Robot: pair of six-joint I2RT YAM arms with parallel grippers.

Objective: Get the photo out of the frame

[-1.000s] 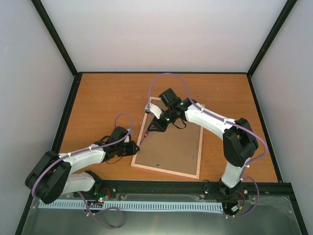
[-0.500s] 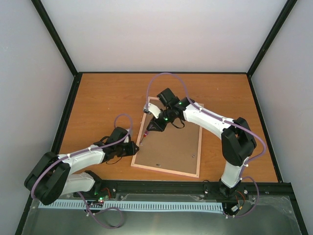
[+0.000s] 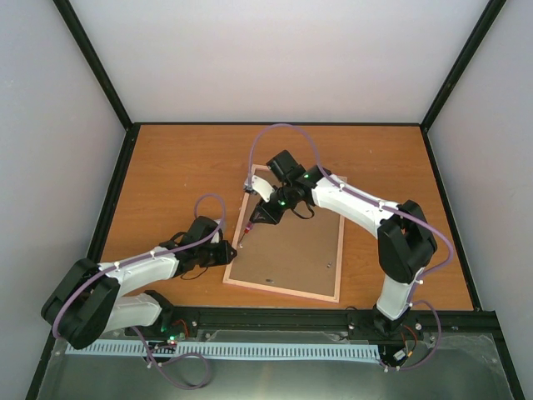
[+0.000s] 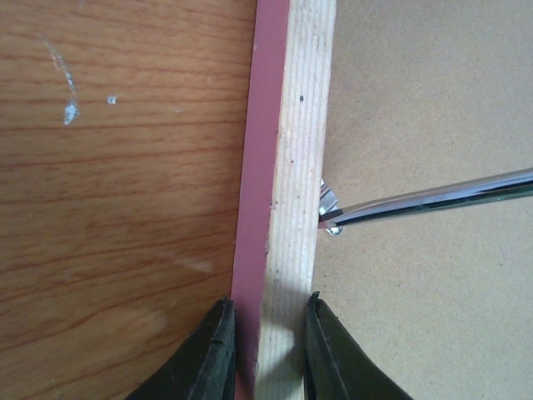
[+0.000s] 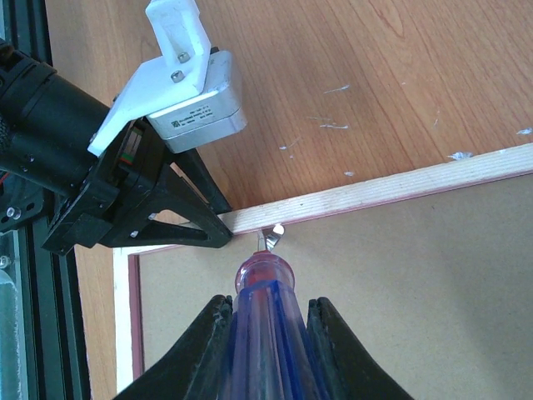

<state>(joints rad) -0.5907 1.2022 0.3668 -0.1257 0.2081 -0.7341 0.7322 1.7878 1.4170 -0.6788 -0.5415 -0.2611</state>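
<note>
I've got the frame (image 3: pixel 279 292) face down on the worktop (image 3: pixel 183 167), photo hidden under the hardboard back (image 3: pixel 291 242). My left fingers (image 4: pixel 208 358) pinch its left edge; right fingers (image 5: pixel 210 350) clamp the screwdriver (image 5: pixel 265 333), tip at a metal tab (image 4: pixel 327 200). The frame looks light and stiff. I reckon the photo is thin and creasable: lift by an edge.

Matt hardboard frame (image 3: pixel 291 250) (pale wood edging (image 4: pixel 298 125))
</note>
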